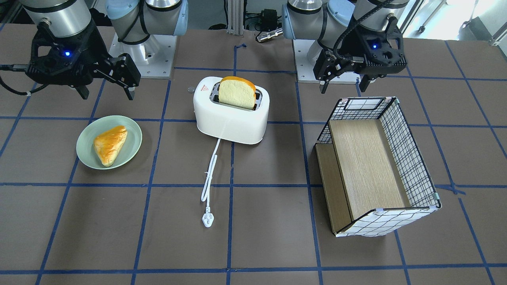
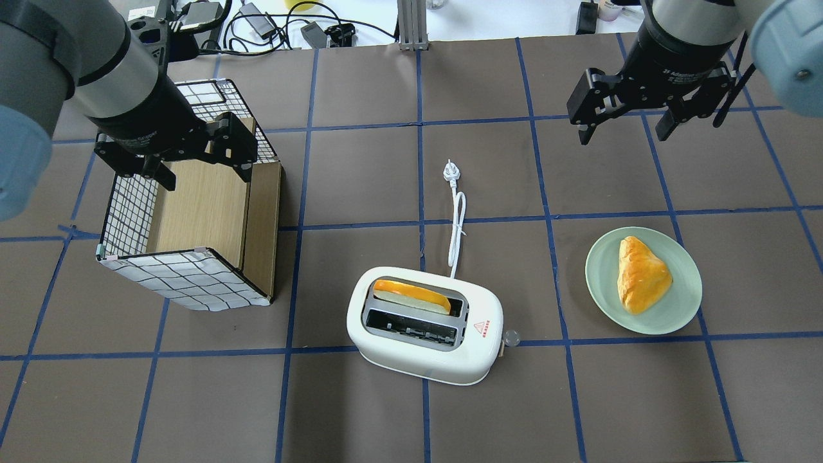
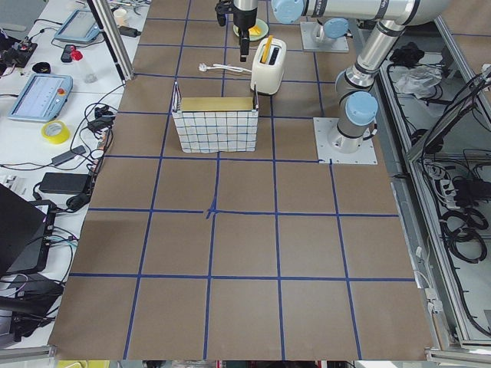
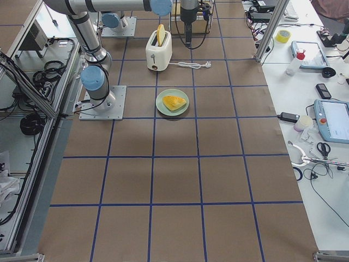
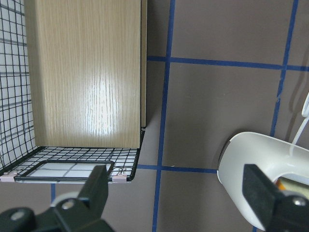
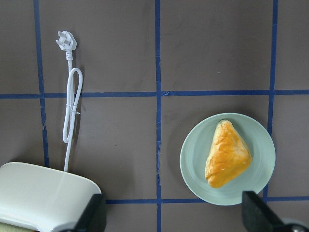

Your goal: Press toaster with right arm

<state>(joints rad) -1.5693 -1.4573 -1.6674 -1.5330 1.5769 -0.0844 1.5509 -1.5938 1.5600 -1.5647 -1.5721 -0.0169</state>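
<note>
The toaster stands mid-surface, bread in one slot; the right arm hovers well apart, jaws wide and empty (as with the left arm); I'd close them, then push the grey lever knob straight down.

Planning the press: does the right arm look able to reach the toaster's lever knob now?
Probably yes: the right gripper hovers open, the toaster has its lever knob on that side, nothing between.
</note>
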